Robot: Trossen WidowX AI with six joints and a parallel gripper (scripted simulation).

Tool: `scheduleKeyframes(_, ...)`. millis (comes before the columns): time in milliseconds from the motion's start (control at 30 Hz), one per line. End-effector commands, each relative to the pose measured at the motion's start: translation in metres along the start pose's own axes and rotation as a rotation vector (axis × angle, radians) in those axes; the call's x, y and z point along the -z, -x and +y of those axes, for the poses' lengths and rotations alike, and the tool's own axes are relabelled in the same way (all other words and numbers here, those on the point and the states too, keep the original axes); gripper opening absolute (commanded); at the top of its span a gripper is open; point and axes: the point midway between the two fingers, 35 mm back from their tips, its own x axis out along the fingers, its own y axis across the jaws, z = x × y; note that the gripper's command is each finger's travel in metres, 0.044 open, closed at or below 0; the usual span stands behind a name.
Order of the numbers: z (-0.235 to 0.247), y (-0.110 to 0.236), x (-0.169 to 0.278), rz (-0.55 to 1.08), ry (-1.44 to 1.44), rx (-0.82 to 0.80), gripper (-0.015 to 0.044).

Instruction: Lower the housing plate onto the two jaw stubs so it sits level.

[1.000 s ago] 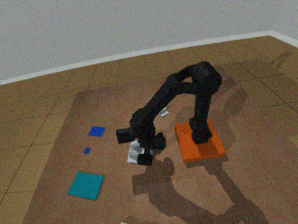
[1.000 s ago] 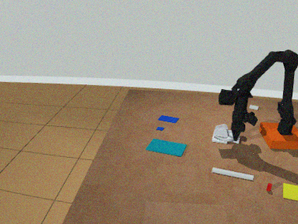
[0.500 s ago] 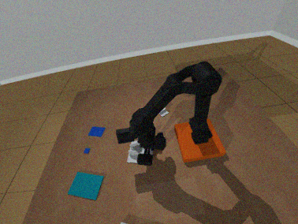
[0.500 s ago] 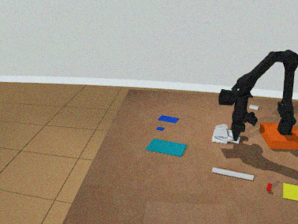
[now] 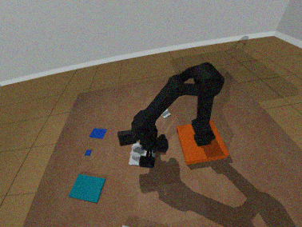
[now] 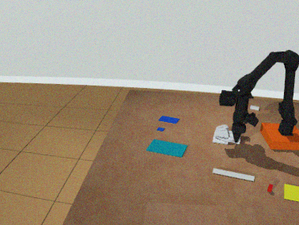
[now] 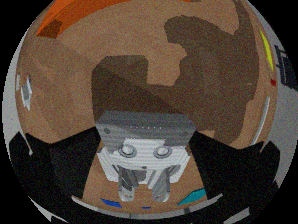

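Note:
My gripper (image 7: 145, 132) (image 5: 150, 153) points down over the white assembly (image 5: 134, 160) (image 6: 221, 136) and is open, with one black finger off each end of the housing plate. The housing plate (image 7: 145, 129) is the grey, wide piece across the far side of the assembly in the wrist view, with a row of small dots along it. Nearer, two round stubs (image 7: 127, 150) (image 7: 161, 151) show on a bright white surface. Two jaws (image 7: 125, 189) (image 7: 161, 189) stick out side by side below them. Whether the plate sits fully level is not clear.
The orange base block (image 5: 185, 145) (image 6: 273, 139) stands beside the assembly. A teal plate (image 5: 88, 188) (image 6: 168, 148), two blue pieces (image 5: 97, 133) (image 5: 88, 153), a small white piece (image 5: 166, 113) (image 6: 255, 108), a white bar (image 6: 233, 174), a red piece (image 6: 270, 188) and a yellow piece (image 6: 292, 192) lie around.

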Motion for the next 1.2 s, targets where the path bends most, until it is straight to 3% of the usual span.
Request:
scheduleKeyframes(0,0.0,0.0,0.0,-0.001,0.0,-0.001,0.044)
scheduleKeyframes(200,0.0,0.011,0.001,0.0,0.0,0.0,0.044)
scheduleKeyframes(433,0.0,0.073,0.0,0.001,-0.001,0.002,0.044)
scheduleKeyframes(600,-0.001,0.069,0.001,0.008,-0.003,0.002,0.044)
scheduleKeyframes(900,0.016,0.121,-0.048,-0.002,-0.002,0.001,0.044)
scheduleKeyframes(1167,0.018,0.124,-0.053,-0.003,-0.002,0.0,0.044)
